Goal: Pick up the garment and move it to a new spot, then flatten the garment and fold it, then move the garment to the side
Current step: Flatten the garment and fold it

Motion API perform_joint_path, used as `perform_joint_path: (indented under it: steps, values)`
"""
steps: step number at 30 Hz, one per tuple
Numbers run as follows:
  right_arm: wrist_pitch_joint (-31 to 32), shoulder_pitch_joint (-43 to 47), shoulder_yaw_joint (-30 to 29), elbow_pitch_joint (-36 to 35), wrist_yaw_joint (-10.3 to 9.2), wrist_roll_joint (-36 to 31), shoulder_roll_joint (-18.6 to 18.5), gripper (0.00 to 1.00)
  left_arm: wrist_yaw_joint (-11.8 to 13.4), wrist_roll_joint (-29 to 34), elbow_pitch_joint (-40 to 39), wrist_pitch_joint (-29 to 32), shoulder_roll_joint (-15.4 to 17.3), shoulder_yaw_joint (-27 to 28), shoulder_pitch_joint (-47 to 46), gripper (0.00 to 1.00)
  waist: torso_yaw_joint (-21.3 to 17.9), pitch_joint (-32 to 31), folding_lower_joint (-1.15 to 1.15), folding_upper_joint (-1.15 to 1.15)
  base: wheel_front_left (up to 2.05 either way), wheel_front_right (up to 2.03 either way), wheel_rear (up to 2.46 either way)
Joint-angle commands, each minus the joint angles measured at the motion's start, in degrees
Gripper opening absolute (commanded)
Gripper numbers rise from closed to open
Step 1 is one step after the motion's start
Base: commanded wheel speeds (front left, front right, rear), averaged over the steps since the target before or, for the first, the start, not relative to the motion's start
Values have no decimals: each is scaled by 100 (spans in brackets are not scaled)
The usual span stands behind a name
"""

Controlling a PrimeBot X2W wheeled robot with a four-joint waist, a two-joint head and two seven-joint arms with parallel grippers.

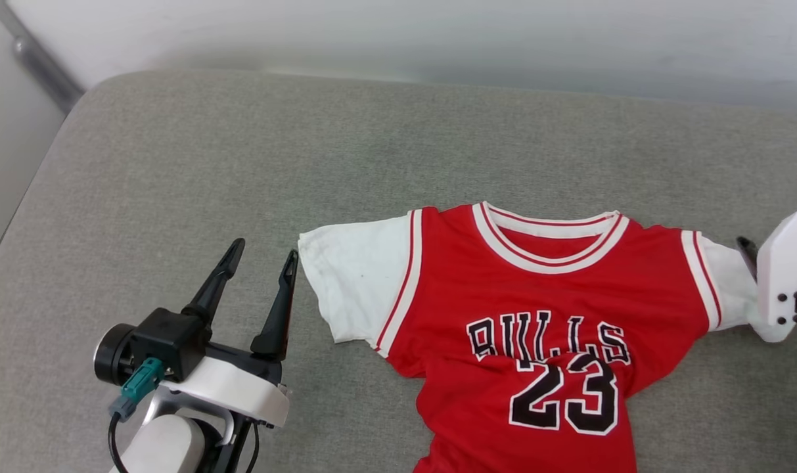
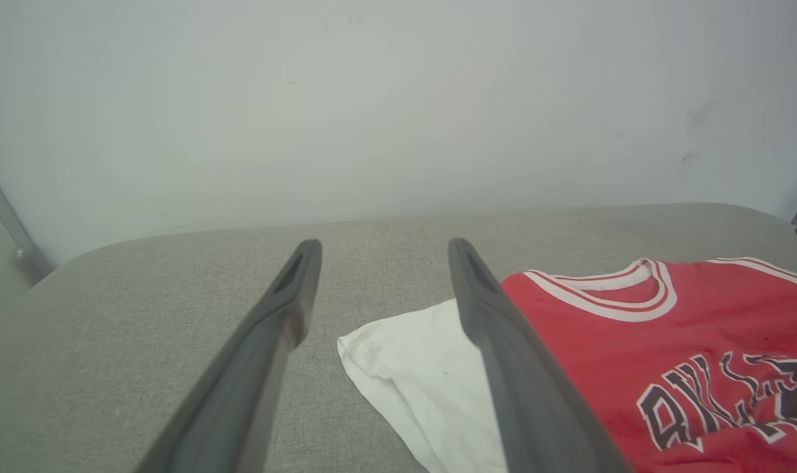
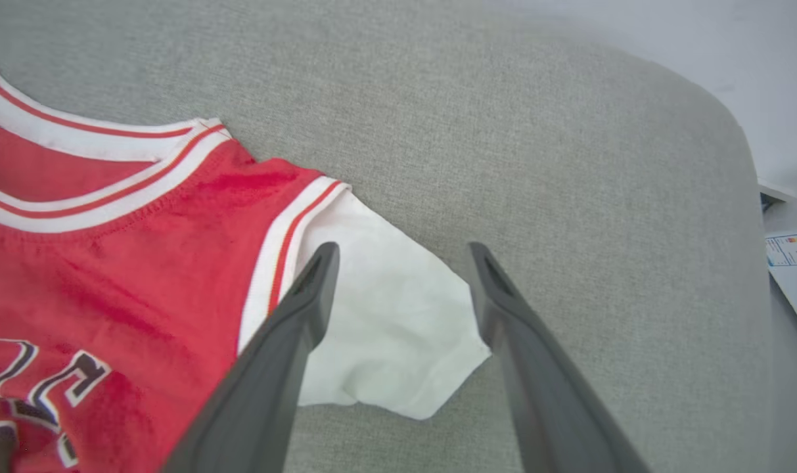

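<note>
The garment (image 1: 536, 315) is laid face up on the grey upholstered surface (image 1: 240, 144), collar toward the wall (image 2: 372, 98), both white sleeves spread out to the sides. The chest is seen lying smooth, but creases are noted across the lettering and the number, and the hem is cut off by the bottom of the head view. The flattening step is judged to be in hand, with folding not yet begun.

The left end effector (image 1: 265, 249) is held spread wide, just beside the edge of the left sleeve (image 1: 352, 282), nothing between its fingers. The right end effector (image 3: 403, 253) is likewise spread, its fingers poised either side of the right sleeve (image 3: 385, 328); no cloth is pinched.

Next, the rumpled lower half probably needs to be drawn straight before any fold is made, so a low, clean pinch on the fabric would be called for.

Only part of the right end effector is caught in the head view; the gap over the sleeve is made plain by the right wrist view, where a printed label (image 3: 792, 249) is also picked out beyond the cushion's edge.
</note>
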Motion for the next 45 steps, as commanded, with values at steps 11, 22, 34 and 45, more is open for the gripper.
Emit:
perform_joint_path:
  steps: [11,22,34,45]
  values:
    - [983,-150,-414,-201,-3,426,493,100,40,-37,-171,40,41,-23,23,100,-223,133,0,0,0,0,0]
    - [1889,-807,-682,519,-3,33,396,100,-36,-85,-104,30,-2,-64,-138,100,132,499,0,0,0,0,0]
    - [1888,-1185,-373,1143,-3,205,327,100,-99,-84,-36,-3,-81,-72,-237,100,357,779,0,0,0,0,0]
    - [1984,-741,-119,1717,-3,330,187,0,-63,-76,-8,-16,-47,-12,-180,100,388,719,0,0,0,0,0]
